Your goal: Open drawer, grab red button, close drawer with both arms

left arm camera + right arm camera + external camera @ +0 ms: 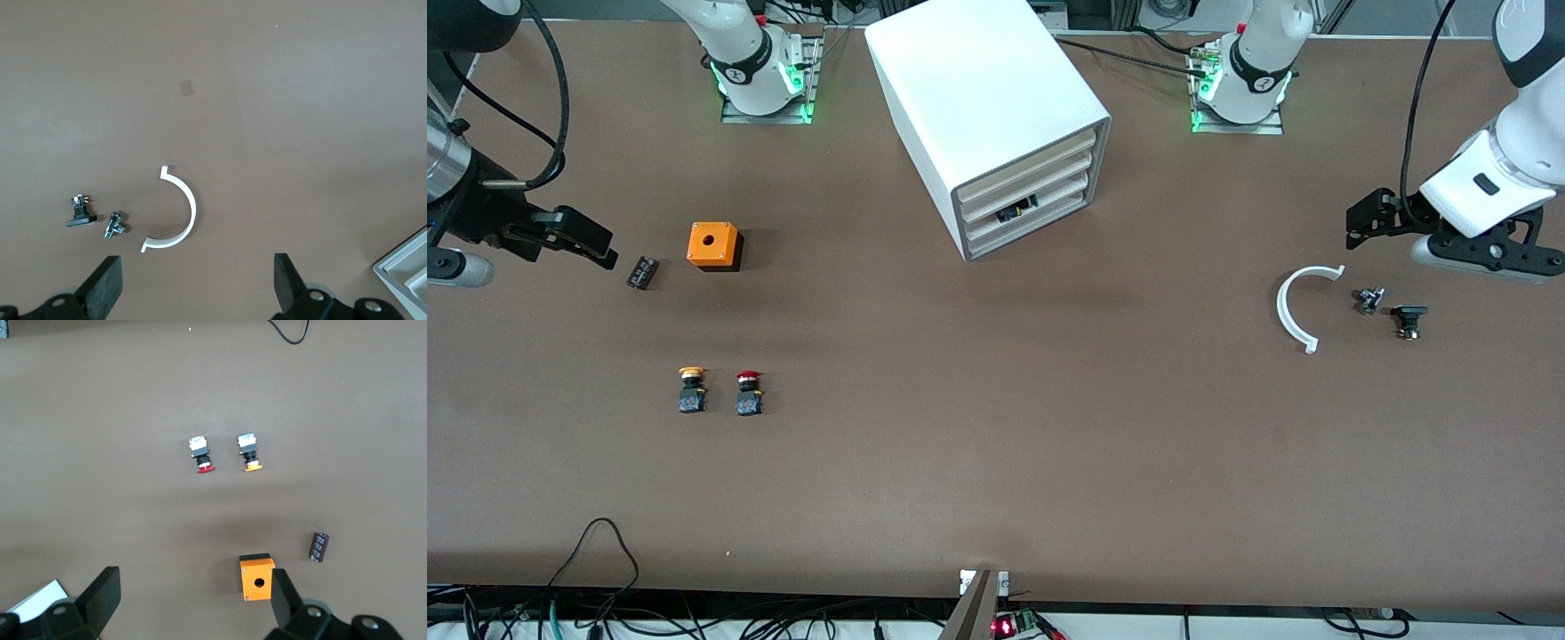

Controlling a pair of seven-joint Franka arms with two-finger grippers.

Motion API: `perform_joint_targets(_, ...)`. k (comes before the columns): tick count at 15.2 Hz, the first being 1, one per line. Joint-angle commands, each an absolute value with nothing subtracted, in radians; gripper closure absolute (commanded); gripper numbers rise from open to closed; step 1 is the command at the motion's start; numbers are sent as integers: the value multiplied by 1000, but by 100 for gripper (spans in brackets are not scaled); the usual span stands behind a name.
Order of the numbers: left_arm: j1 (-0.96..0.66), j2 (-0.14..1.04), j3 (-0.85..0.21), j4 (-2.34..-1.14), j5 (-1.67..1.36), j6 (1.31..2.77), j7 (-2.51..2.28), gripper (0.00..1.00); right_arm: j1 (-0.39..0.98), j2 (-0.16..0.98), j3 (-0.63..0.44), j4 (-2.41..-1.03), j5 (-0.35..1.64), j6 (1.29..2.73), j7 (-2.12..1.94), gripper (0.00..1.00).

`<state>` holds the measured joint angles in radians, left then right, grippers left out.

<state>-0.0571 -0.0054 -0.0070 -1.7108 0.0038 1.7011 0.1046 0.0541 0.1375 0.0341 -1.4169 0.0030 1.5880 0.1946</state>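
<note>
Drawer (1024,201) is sitting shut | red button (748,392) is lying at the yellow button's (691,389) 3 o'clock, risking a mix-up | left gripper (1362,221) and right gripper (596,244) are hanging wide open, empty.

From my console the cabinet (987,116) shows only one corner in the left wrist view, cut by the frame edge, and a white sliver in the right wrist view. A dark object with a bit of green sits in the drawer (1021,197), too small for me to identify. Both arms leave the front view at its sides, so I see only their bases and wrists. The two small metal-and-black parts (1392,309) beside the white arc (1301,307) are too tiny to name. The dark cylinder (642,272) carries markings I cannot read.
</note>
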Motion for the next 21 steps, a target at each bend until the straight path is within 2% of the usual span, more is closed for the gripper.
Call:
perform_joint_targets(1,-68,-44,12,-1743,-25,1709,101,0,52,75,37,-1463,0,1558,206,0)
perform_joint_targets(3,-67,-38,8,-1698,-17,1628,100,0,52,61,37,-1479,-6,1569,204,0)
perform_joint_targets(5,-66,-40,5,-1694,-9,1612,94,0,52,8,35,-1564,-8,1627,202,0)
perform_joint_targets(7,-63,-40,6,-1694,-9,1612,78,0,52,-78,34,-1705,-9,1734,201,0)
perform_joint_targets(8,-63,-40,5,-1694,-9,1612,78,0,52,-86,35,-1721,-9,1750,198,0)
perform_joint_targets(21,-61,-44,3,-1690,-6,1588,80,0,52,-61,35,-1658,-5,1694,199,0)
